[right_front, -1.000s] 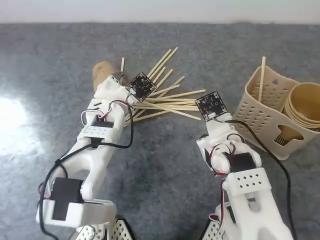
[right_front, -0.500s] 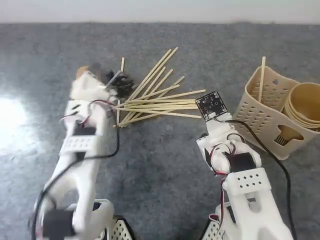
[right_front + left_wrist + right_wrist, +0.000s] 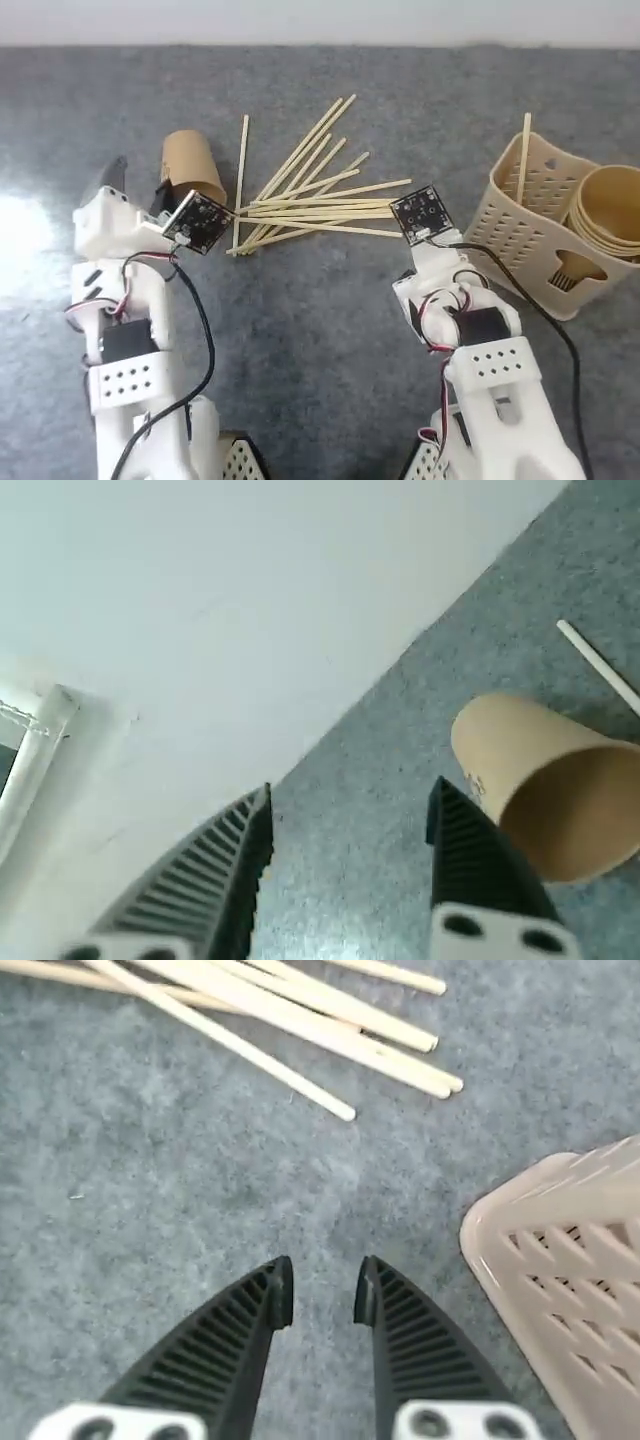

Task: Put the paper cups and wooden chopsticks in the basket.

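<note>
Left tool (image 3: 352, 790), tilted upward, gapes empty beside the paper cup (image 3: 540, 770); right tool (image 3: 325, 1272) seems slightly parted

Just beside the left fingers (image 3: 470, 850), the paper cup (image 3: 540, 780) ran off the picture's edge. Near the right fingers (image 3: 400, 1330), the basket (image 3: 570, 1280) was cut off too, its inside hidden.

free: mat (image 3: 445, 150) between chopsticks (image 3: 320, 209) and basket (image 3: 520, 240) | obstacle: paper cup (image 3: 190, 165)

Left claw (image 3: 352, 792) w/ jaws spread, grey surface (image 3: 560, 590) showing btwn them. Paper cup (image 3: 545, 780) lies on its side just beside one finger, possibly touching. One chopstick (image 3: 600, 665) end near cup. White wall (image 3: 250, 600) behind.
</note>
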Robot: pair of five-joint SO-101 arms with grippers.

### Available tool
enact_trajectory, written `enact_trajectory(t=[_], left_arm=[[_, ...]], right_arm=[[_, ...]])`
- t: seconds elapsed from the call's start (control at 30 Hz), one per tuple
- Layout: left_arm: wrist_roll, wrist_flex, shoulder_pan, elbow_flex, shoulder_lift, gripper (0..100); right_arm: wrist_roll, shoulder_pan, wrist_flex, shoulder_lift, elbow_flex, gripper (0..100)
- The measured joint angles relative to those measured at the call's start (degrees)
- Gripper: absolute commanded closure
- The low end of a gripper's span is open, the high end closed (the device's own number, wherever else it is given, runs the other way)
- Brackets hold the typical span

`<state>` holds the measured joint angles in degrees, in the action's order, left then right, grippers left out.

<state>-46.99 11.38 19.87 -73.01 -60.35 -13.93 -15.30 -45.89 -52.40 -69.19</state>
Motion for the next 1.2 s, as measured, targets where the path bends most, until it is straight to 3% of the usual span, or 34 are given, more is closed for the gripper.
enact_trajectory(t=[0.33,0.7,1.2], left_arm=[[-3.9,-2.0,0.9,-0.6,13.4,75],[-3.9,-29.2,0.9,0.4,42.8,75],[-3.9,-31.3,0.0,19.4,65.4,75]], right_arm=[[0.0,0.0,0.7,0.0,-0.2,88.7],[0.0,-0.1,0.7,0.0,-0.2,88.7],[0.0,-0.1,0.7,0.0,-0.2,88.7]])
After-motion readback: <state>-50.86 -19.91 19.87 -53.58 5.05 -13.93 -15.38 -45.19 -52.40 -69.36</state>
